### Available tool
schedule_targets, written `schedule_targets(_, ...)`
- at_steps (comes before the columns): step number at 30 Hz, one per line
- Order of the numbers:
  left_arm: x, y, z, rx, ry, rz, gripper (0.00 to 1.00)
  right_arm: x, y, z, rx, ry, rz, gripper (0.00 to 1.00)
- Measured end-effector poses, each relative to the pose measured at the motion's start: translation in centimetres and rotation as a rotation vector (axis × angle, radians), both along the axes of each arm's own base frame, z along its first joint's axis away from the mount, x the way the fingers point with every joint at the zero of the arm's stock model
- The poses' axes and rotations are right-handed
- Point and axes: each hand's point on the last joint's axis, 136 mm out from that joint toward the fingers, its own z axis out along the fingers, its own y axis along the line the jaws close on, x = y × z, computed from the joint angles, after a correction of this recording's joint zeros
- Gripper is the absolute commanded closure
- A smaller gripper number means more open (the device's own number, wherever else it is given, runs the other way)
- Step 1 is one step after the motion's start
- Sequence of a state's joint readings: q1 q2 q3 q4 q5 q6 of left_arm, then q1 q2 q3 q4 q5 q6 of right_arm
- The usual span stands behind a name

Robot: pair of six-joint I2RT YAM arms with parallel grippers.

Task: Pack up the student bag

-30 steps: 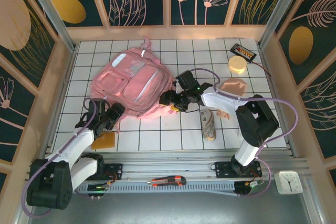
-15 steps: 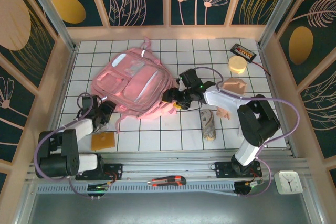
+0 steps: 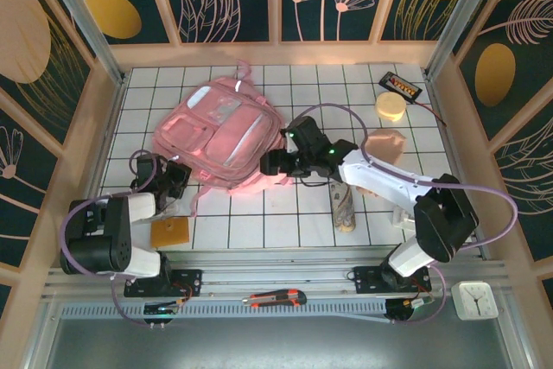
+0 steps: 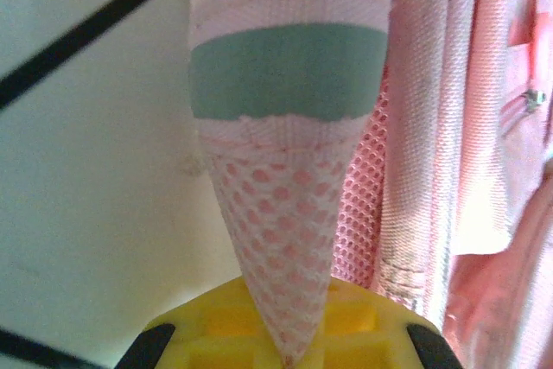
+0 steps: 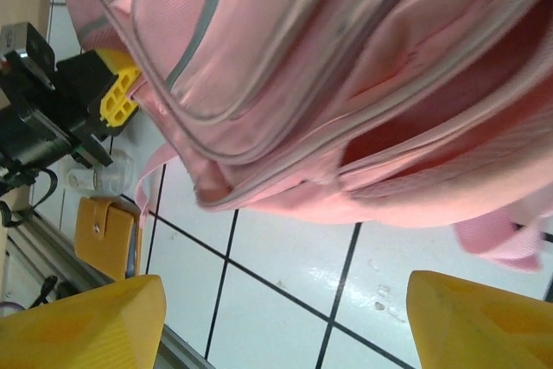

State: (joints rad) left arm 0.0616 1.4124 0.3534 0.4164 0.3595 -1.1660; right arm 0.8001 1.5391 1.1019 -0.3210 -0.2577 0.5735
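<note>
- The student bag [image 3: 220, 131], a large soft pink fabric backpack with silver reflective strips, lies flat on the far left part of the white table with a black grid [image 3: 259, 229], its front pockets facing up.
- The left gripper [image 3: 179, 181] sits at the bag's near left corner. In the left wrist view the left gripper [image 4: 285, 339] has its yellow fingers [image 4: 207, 339] pressed together on the tapered tip of a pink mesh strap [image 4: 289, 170] with a grey-green band, which belongs to the bag.
- The right gripper [image 3: 268, 162] is at the bag's near right edge. In the right wrist view its yellow-orange fingers [image 5: 78, 317] stand wide apart with only bare tile between them, just beside the bag's rim.
- In that same view a zipped seam of the bag [image 5: 346, 84] gapes, showing a darker pink inside.
- A flat tan wallet [image 3: 170, 232] lies on the near left tiles, apart from the bag.
- A rolled patterned cloth cylinder [image 3: 344, 205] lies on the table on the near side of the right arm.
- A small peach-pink cloth piece [image 3: 386, 142] and a round cream disc [image 3: 390, 107] lie towards the far right. A black rectangular block with an orange label [image 3: 402, 85] is near the far right corner.
- An orange-and-black utility knife [image 3: 275, 300] rests on the metal rail in front of the table.
- A white square clock [image 3: 473, 298] sits off the near right corner.
</note>
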Motion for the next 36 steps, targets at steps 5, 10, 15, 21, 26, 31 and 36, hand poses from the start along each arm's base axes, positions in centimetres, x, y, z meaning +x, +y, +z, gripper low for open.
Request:
schedule_targets(5, -0.1, -2.1, 3.4, -0.056, -0.075, -0.01, 1.0, -1.6, 3.2, -0.9, -0.07, -0.012, 0.067, 0.28)
schedule_targets(10, 0.0, -3.5, 5.9, -0.084, -0.133, -0.024, 1.0, -4.0, 5.3, -3.0, -0.101, 0.042, 0.099, 0.29)
schedule_targets(15, -0.2, -3.9, 6.7, -0.091, -0.146, -0.028, 1.0, -3.7, 5.6, -3.7, -0.082, 0.088, 0.039, 0.31)
schedule_targets(21, -0.3, -4.1, 7.3, -0.096, -0.158, -0.033, 1.0, -2.5, 6.2, -5.3, -0.08, 0.122, -0.011, 0.35)
schedule_targets(26, -0.3, -4.1, 7.5, -0.096, -0.164, -0.033, 1.0, -2.1, 7.0, -6.7, -0.124, 0.129, -0.014, 0.39)
schedule_targets(31, -0.3, -4.1, 7.6, -0.096, -0.166, -0.033, 1.0, -1.7, 7.1, -6.7, -0.168, 0.119, -0.03, 0.43)
schedule_targets(36, -0.3, -4.1, 7.9, -0.099, -0.173, -0.032, 1.0, -1.0, 6.9, -6.8, -0.212, 0.104, -0.046, 0.53)
